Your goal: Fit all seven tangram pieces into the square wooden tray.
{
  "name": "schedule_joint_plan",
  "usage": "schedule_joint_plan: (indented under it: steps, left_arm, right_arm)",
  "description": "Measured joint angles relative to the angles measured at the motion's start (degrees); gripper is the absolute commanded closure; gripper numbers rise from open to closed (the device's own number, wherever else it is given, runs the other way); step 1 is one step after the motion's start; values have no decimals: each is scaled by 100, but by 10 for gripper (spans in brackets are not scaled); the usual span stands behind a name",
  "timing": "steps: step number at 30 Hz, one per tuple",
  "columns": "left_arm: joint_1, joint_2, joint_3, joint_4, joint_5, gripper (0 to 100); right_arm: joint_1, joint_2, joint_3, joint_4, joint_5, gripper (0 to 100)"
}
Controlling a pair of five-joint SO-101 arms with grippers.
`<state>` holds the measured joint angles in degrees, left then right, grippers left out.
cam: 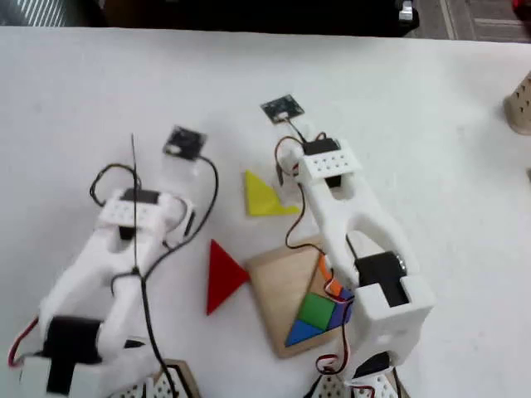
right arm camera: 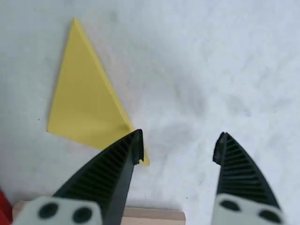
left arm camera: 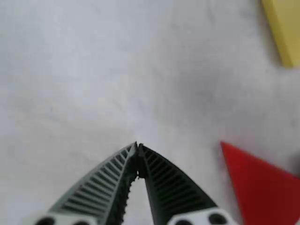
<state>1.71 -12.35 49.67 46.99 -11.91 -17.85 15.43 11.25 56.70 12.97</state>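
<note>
The yellow triangle (cam: 263, 197) lies flat on the white table just beyond the square wooden tray (cam: 282, 286). My right gripper (right arm camera: 178, 143) is open right beside the yellow triangle (right arm camera: 84, 93), one fingertip over the triangle's near corner. A red triangle (cam: 222, 275) rests on the table against the tray's left side. My left gripper (left arm camera: 137, 149) is shut with nothing in it, hovering over bare table a short way from the red triangle (left arm camera: 262, 187). In the tray sit green (cam: 317, 311), blue (cam: 304, 332) and orange (cam: 328, 278) pieces, partly hidden by the right arm.
Two small black camera boards are mounted on the arms. A tan object (cam: 520, 104) stands at the far right edge. Cables trail from both arms over the table.
</note>
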Motion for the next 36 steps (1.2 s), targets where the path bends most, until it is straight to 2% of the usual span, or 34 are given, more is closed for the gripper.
schedule_joint_plan:
  steps: [2,6,9,13,15,20,30,36]
  left_arm:
    - [97,-536,457,237,-62,930]
    - [580,-1723,1371,448,-9,758]
    - [1002,-2681,1952,633,642,663]
    - [1451,-3886,2585,826,1776,663]
    - [1565,-4114,2725,826,2004,666]
    - [1908,-3604,2716,633,2215,664]
    - [2075,-1064,1477,624,2558,660]
    - [1389,-114,712,633,2576,661]
  right_arm:
    - [0,88,0,-105,0,758]
    - [0,123,0,-176,114,758]
    - [0,123,18,-246,167,758]
    - [0,123,26,-325,193,758]
    - [-9,123,26,-325,193,758]
    - [-9,123,26,-396,202,758]
    - [-9,123,26,-484,202,758]
    - [-9,123,26,-484,202,758]
